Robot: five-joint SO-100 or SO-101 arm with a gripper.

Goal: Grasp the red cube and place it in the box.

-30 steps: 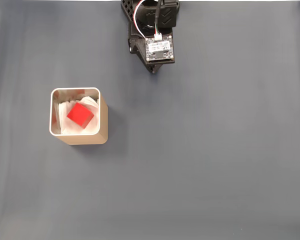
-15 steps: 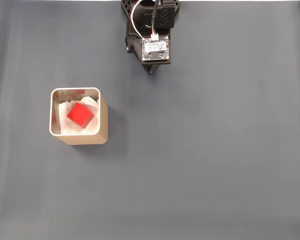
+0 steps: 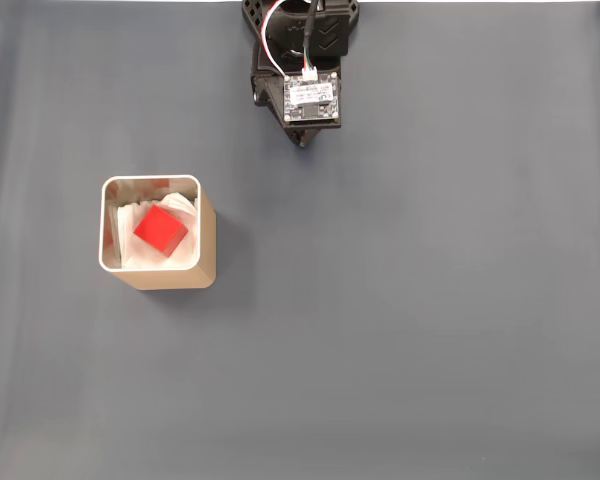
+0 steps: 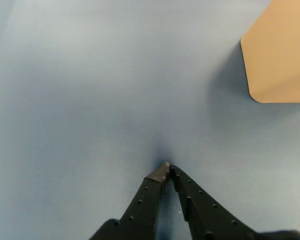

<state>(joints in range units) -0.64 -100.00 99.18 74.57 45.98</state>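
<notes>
Nothing much is shifting vs half a sec ago; over the full sec the arm (image 3: 305, 70) is ending up pulled slightly toward 9 o'clock, its circuit board sitting further left in the fixed view. Cube and box are staying put.

Cube (image 3: 160, 230) is lying inside the box (image 3: 208, 245), on the white paper (image 3: 185, 255) lining, turned a bit so its corners are pointing roughly at 12, 3, 6 and 9. Box is sitting at approx 9 o'clock from frame centre in the fixed view, on the grey table (image 3: 410, 320), well apart from the arm, which is hanging at 12 o'clock by the top edge. From the arm, the box is lying toward 7–8 o'clock.

Gripper (image 4: 167, 169) is coming in from 6 o'clock in the wrist view, fingers (image 4: 151, 192) pinched together w/ tips touching, nothing between them, pointing down at bare table. Tan side of the box (image 4: 280, 55) is showing at 1–2 o'clock in the wrist view, clear of the tips.
</notes>
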